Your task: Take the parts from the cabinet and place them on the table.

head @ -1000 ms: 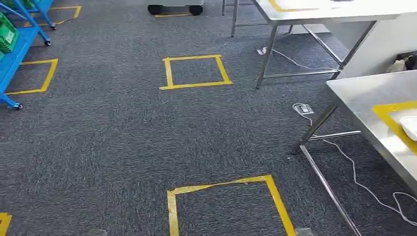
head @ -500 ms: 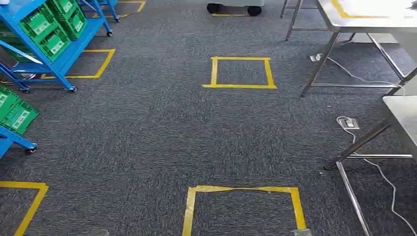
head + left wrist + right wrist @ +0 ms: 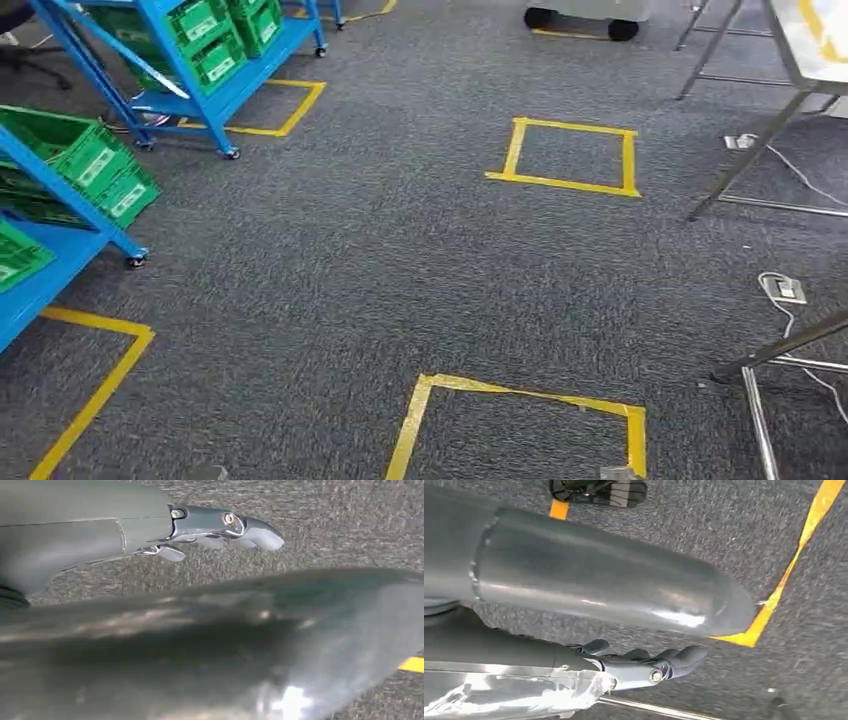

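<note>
Two blue racks (image 3: 190, 75) of green bins (image 3: 85, 160), cut off at frame edge.

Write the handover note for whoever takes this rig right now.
Left hand: empty, hanging over the carpet. Right hand: empty too, hanging. Blue rack of green bins stands ahead on the left; steel table far right. Neither hand carries a part. Left: walk to the rack, take the parts, bring them to the table.
</note>
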Tool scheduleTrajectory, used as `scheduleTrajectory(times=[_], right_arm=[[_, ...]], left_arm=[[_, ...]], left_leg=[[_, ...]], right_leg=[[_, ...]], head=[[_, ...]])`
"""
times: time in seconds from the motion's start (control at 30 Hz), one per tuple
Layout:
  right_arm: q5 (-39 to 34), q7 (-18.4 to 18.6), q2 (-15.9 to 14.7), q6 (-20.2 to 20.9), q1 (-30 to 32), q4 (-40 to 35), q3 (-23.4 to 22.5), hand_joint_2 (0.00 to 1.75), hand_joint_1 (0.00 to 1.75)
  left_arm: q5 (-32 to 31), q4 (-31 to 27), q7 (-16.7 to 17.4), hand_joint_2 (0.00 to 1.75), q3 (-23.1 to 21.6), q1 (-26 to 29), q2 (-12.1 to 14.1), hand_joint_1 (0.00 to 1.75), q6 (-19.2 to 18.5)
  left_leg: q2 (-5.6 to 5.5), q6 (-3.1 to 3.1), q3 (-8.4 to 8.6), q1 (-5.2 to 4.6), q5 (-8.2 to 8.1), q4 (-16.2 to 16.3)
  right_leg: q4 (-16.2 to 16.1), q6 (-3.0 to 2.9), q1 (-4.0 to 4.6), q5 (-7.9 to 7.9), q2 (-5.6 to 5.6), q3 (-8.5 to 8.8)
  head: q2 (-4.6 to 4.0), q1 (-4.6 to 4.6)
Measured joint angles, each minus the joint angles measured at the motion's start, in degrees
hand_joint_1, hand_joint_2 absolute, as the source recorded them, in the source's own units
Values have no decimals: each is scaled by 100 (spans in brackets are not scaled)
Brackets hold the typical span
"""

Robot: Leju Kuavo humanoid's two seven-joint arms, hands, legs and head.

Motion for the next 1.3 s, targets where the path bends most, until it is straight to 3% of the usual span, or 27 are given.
scheduleTrajectory(times=[0.03,0.1,0.13,0.2,0.23,0.27,0.33,0.37,0.4,0.53,0.57,0.6,0.63,0.7,0.73,0.77,0.83,0.87,0.9,0.97,1.03,1.07,1.1,1.17,1.23,1.27,1.3], right_arm=[[2,-2,0,-2,-16,0,0,0,0],[11,-18,0,-22,-36,0,0,0,0],[18,-20,0,-33,-23,0,0,0,0],[31,-26,2,-48,23,0,0,0,0],[33,-37,0,-52,30,2,0,0,0],[33,-42,0,-61,26,0,0,0,0],[33,-59,0,-72,20,0,0,0,0],[33,-63,0,-74,20,0,0,0,0],[31,-66,0,-77,22,0,-2,0,0],[31,-79,2,-83,3,0,-4,0,0],[26,-81,4,-85,3,0,-7,0,0],[28,-92,0,-94,8,0,-11,0,0],[28,-96,0,-94,16,0,-11,0,0],[28,-96,0,-94,23,0,-18,0,0],[28,-96,0,-94,22,0,-20,0,0],[28,-96,0,-94,21,0,-22,0,0],[28,-96,0,-94,17,0,-26,0,0],[28,-96,0,-94,15,0,-28,0,0],[26,-96,-2,-96,15,0,-31,0,0],[24,-98,-2,-103,18,0,-33,0,0],[26,-103,-2,-103,-20,0,-33,0,0],[28,-101,0,-103,-41,0,-33,0,0],[28,-105,0,-103,-57,-2,-33,0,0],[26,-103,0,-103,-45,0,-35,0,0],[26,-103,0,-103,-16,0,-33,0,0],[26,-103,0,-103,-11,0,-35,0,0],[28,-105,0,-103,-8,0,-35,0,0]], left_arm=[[0,0,0,0,0,11,0,0,0],[2,0,-2,0,4,22,13,0,-11],[0,0,-4,0,4,-2,13,0,-18],[-11,0,-11,0,4,-23,9,0,-37],[-15,0,-13,0,4,-16,9,0,-66],[-15,0,-15,0,4,-7,9,0,-68],[-17,0,-28,0,4,4,7,0,-87],[-17,0,-46,0,4,-1,7,0,-94],[-17,0,-61,0,4,-8,9,0,-103],[-20,4,-76,0,4,39,9,0,-105],[-20,4,-76,0,4,44,24,0,-101],[-24,4,-76,0,4,38,20,0,-96],[-31,7,-76,0,4,8,13,0,-94],[-37,7,-76,0,2,-22,2,0,-90],[-37,5,-76,0,2,-18,2,0,-87],[-37,7,-76,0,2,3,4,0,-85],[-35,7,-76,0,4,29,9,0,-70],[-37,7,-76,0,4,25,11,0,-68],[-39,7,-76,0,4,15,2,0,-68],[-61,7,-74,0,2,-27,2,0,-66],[-70,9,-76,0,4,-6,2,0,-66],[-72,9,-72,0,4,9,2,0,-66],[-74,9,-72,0,4,12,9,0,-63],[-74,9,-72,0,7,-27,17,0,-63],[-74,9,-72,0,7,-39,13,0,-63],[-74,9,-72,0,7,-26,7,0,-68],[-81,11,-72,0,5,-9,7,0,-70]], left_leg=[[-82,48,21,4,17,-22],[-189,131,28,43,41,-32],[-250,167,20,38,48,-32],[-419,188,12,21,46,-32],[-515,188,17,16,47,-31],[-611,186,22,16,46,-29],[-793,175,43,25,41,-24],[-870,158,49,35,32,-20],[-942,121,27,1,20,13],[-1202,-16,-66,54,72,6],[-1050,-36,-83,51,28,41],[-680,-60,-165,7,-92,233],[-491,-84,-396,9,-305,660],[-374,-104,-905,23,-642,1595],[-367,-112,-1054,30,-657,1830],[-366,-117,-1058,31,-532,1801],[-303,-106,-729,32,12,1052],[-114,-95,-480,27,287,532],[221,-107,-321,-23,283,257],[158,47,-273,-51,142,136],[-20,127,-276,-30,101,118],[-105,177,-197,-12,99,106],[-124,217,-160,-5,97,94],[-282,259,-147,-1,86,95],[-476,283,-123,-2,56,97],[-573,282,-89,-2,34,98],[-657,274,-48,4,4,98]], right_leg=[[-7,47,-13,-17,-63,34],[347,97,-39,-275,487,-134],[832,91,-38,-529,633,-356],[1790,81,-27,-900,716,-824],[2005,71,-25,-900,723,-966],[1871,56,-24,-730,730,-941],[963,28,-38,-166,818,-563],[465,23,-57,69,1005,-343],[178,17,-87,69,1325,-231],[119,-61,-68,41,1116,-155],[76,-95,-97,61,1022,-123],[49,-135,-86,51,957,-93],[41,-159,-68,38,854,-74],[42,-195,-45,-7,651,-46],[42,-194,-42,-32,568,-23],[42,-188,-43,-60,497,11],[41,-162,-51,-134,351,110],[40,-135,-50,-180,282,169],[33,-88,-8,-235,223,143],[1,-23,43,-336,95,230],[11,42,28,-332,35,420],[33,75,5,-377,97,397],[216,85,-23,-471,414,322],[1095,103,-33,-782,670,-178],[1817,109,-27,-1113,710,-720],[1829,99,-27,-1075,715,-838],[1629,88,-28,-881,720,-840]], head=[[0,-9],[0,44],[0,48],[0,61],[0,61],[0,63],[0,63],[0,70],[0,70],[0,55],[0,66],[0,6],[0,-11],[0,-9],[0,-7],[2,-11],[0,-11],[0,-13],[0,-13],[0,0],[0,11],[2,13],[0,15],[0,35],[0,39],[0,46],[0,42]])
